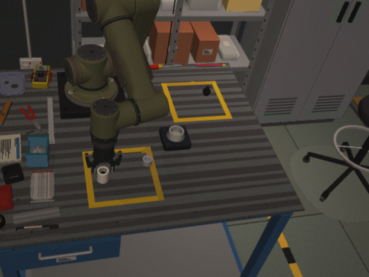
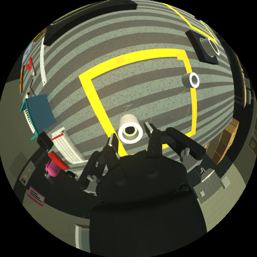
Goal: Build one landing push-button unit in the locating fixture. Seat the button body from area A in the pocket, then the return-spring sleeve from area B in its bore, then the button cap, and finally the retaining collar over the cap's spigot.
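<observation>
The fixture's pocket is partly hidden by the cream button body (image 1: 176, 133) (image 2: 212, 46) seated in the dark locating fixture (image 1: 175, 138) (image 2: 202, 46) at mid-table. A cream cylindrical sleeve (image 1: 102, 174) (image 2: 129, 132) stands upright at the left edge of the near yellow-outlined area (image 1: 122, 177). My gripper (image 1: 102, 166) (image 2: 130, 136) is open and holds nothing; it sits low around the sleeve. A small grey ribbed ring (image 1: 147, 160) (image 2: 190, 80) lies at the right side of the same area. A small black part (image 1: 206, 90) sits in the far yellow area.
A blue bin (image 1: 37, 150) (image 2: 39, 112) stands left of the near area, with a white ribbed block (image 1: 42, 185), a ruler, red pliers (image 1: 30, 115) and other tools around it. The robot base (image 1: 90, 82) is behind. Shelves back the table.
</observation>
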Controlling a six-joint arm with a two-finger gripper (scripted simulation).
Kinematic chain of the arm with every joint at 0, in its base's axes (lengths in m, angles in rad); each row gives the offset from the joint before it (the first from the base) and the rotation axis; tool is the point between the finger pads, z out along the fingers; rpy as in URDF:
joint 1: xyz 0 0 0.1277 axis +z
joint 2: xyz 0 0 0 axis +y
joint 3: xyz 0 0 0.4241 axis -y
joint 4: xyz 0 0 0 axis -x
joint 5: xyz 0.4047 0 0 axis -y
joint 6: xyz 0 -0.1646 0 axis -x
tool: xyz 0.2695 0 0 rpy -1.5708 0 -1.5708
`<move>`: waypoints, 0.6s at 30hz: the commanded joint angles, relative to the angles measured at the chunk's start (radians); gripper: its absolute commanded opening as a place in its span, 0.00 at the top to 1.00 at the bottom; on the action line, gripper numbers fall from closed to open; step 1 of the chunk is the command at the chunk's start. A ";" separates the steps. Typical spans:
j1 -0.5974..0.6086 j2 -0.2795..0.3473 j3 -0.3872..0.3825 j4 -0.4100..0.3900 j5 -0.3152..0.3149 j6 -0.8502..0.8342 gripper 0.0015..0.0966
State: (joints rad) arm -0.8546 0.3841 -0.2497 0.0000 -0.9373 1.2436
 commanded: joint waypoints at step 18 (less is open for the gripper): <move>0.000 0.000 0.000 0.000 0.001 0.000 0.45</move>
State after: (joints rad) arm -0.8546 0.3843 -0.2499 0.0000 -0.9365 1.2436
